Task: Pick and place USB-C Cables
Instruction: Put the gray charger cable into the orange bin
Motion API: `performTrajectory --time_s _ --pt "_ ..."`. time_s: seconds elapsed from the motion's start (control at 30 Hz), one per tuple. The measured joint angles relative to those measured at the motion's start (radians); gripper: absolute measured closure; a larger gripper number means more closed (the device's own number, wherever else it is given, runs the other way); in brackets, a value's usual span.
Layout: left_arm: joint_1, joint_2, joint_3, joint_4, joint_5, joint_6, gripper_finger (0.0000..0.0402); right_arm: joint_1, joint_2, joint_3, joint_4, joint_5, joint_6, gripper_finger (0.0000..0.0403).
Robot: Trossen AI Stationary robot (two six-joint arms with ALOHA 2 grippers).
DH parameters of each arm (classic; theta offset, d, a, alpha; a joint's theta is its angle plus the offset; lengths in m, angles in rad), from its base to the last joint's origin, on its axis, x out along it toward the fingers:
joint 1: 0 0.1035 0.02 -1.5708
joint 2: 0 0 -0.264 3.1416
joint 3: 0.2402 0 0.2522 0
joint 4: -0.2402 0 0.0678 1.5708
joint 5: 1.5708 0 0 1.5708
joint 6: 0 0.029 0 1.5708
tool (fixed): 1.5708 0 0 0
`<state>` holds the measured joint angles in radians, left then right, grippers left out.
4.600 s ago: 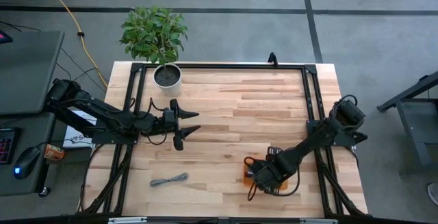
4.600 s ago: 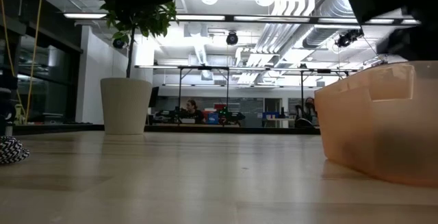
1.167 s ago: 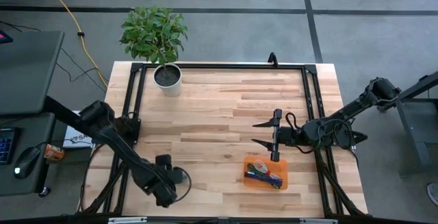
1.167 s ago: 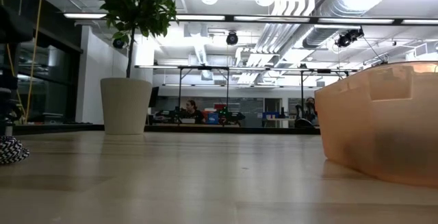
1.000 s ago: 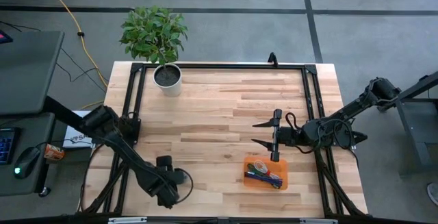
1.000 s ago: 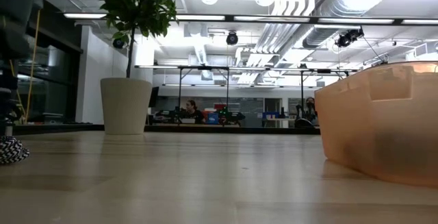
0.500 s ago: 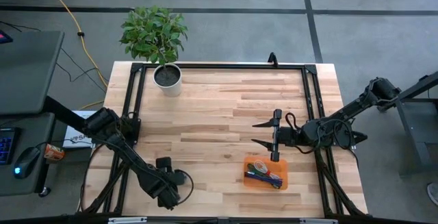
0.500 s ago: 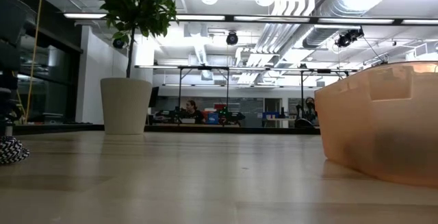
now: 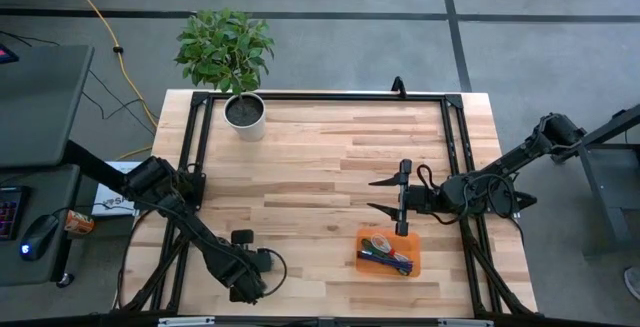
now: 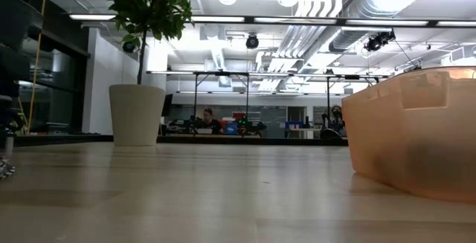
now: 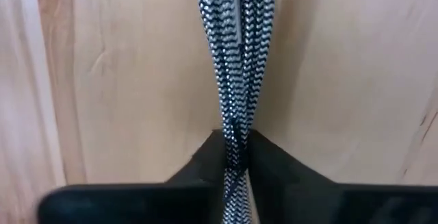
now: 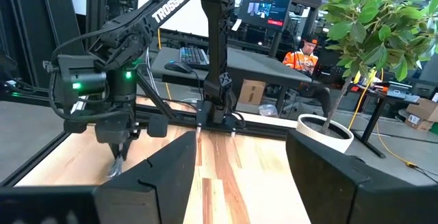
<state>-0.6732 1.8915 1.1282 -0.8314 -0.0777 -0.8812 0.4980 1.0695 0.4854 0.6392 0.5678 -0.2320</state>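
Observation:
My left gripper (image 9: 245, 265) stands near the table's front left, pointing down, and is shut on the grey braided cable bundle (image 11: 236, 59). The arm hides the bundle in the high view; the right wrist view shows it below the fingers (image 12: 116, 166). A small bit shows at the low view's left edge (image 10: 4, 170). My right gripper (image 9: 378, 195) is open and empty just beyond the orange tray (image 9: 412, 265). A green cable (image 9: 378, 244) and a dark blue cable (image 9: 386, 259) lie in the tray. My left gripper pinches several strands of the grey cable bundle (image 11: 235, 138) side by side between its two fingers (image 11: 274, 169). The fingers come from above, pointing down. The strands run on straight past the fingertips over the wood; whether their far end rests on the table, I cannot tell.
A potted plant (image 9: 243, 112) stands at the far left corner. A black frame (image 9: 320, 97) runs round the table. Bare wood (image 9: 320, 167) lies between the two arms. The tray shows at the right in the low view (image 10: 416, 135). A person sits beyond the table (image 12: 309, 53).
My left gripper has moved well down and toward the table's near edge, and gone from open to shut. In the low view the grey cable at the left edge has shrunk from a clear bundle to a small bit. My right arm has risen.

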Motion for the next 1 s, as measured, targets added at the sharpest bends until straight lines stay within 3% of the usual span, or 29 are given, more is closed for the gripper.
performTrajectory --time_s 0.07,0.33,0.43,0.57,0.7,0.77,0.87,1.0 --pt "0.004 0.000 -0.001 -0.004 -0.001 0.018 0.0390 0.000 0.000 0.000 0.000 0.000 0.000 0.0185" --pt "0.010 -0.025 -0.001 -0.017 -0.022 0.107 0.0397 0.000 0.000 0.000 0.000 0.000 0.000 0.0185" --pt "0.027 -0.078 0.026 -0.068 -0.139 0.149 0.0398 0.000 0.000 0.000 0.000 0.000 0.000 0.0185" --pt "0.044 -0.196 0.064 -0.078 -0.372 0.250 0.0400 0.000 0.000 0.000 0.000 0.000 0.000 0.0185" --pt "0.070 -0.340 0.050 0.076 -0.655 0.439 0.0401 0.000 0.000 0.000 -0.005 -0.008 0.014 0.0185" --pt "0.098 -0.401 0.012 0.215 -0.735 0.553 0.0401 0.000 0.000 0.000 -0.007 -0.032 0.044 0.0185" --pt "0.171 -0.474 -0.083 0.529 -0.682 0.755 0.0401 0.000 0.000 0.000 -0.012 -0.073 0.059 0.0185" --pt "0.319 -0.506 -0.266 0.999 -0.346 0.920 0.0401 0.000 0.000 0.000 -0.014 -0.095 0.060 0.0185"
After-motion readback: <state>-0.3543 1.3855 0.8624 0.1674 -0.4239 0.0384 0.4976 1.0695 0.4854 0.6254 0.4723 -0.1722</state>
